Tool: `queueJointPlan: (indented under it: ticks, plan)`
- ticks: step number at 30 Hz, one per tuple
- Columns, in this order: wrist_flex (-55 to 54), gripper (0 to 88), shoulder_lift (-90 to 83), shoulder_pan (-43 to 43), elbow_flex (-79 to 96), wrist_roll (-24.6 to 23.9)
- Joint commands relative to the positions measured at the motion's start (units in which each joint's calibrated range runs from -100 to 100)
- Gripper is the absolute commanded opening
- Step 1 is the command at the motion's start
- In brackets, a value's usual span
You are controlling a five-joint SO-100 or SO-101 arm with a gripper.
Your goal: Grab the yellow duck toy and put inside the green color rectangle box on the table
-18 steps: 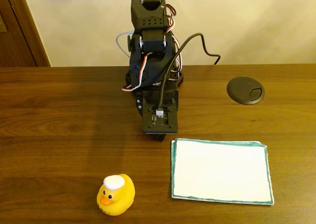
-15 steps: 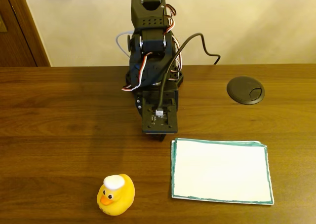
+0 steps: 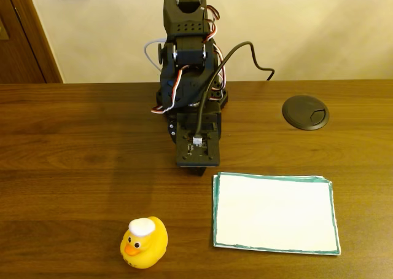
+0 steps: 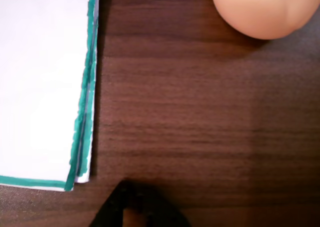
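Two task objects are seen nearest the camera in the fixed view: the duck [image 3: 144,242], upright at the front edge of the table [image 3: 73,162] with its beak toward the lower left, and the green-bordered sheet [image 3: 275,212], lying flat to the right and well apart from it. Between and behind them, the arm [image 3: 190,82] is shown folded over its base, with the gripper [image 3: 196,167] lowered close to the wood just beside the sheet's far-left corner. The jaws are closed; only a dark fingertip [image 4: 131,209] is caught at the bottom of the wrist view. Nothing is held. In that view the sheet's border [image 4: 86,102] is seen at left and a rounded orange-yellow shape [image 4: 260,9], probably the duck, at the top right. Farther back, a round dark grommet [image 3: 305,112] is set into the table, and the wall is seen beyond.

The step in hand is judged to be the reach. It is best done by turning toward the duck, opening the jaws wider than the body, and lowering them around its round middle, so that it is not pushed away or tipped.
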Motion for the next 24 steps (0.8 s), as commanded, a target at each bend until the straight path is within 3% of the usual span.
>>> queueJointPlan:
  ticks: [1,5,11,15,21,24]
  plan:
    - [0.4,0.3,0.0,0.0,0.3,-0.1]
    - [1.2,1.5,0.0,-3.8,-1.5,-0.6]
    - [7.4,21.0,1.5,5.5,-19.6,2.2]
    - [6.5,31.5,20.4,10.0,-40.9,6.3]
    - [-9.4,42.3,30.6,11.2,-44.6,11.9]
    - [-16.4,47.9,36.7,13.3,-40.0,10.8]
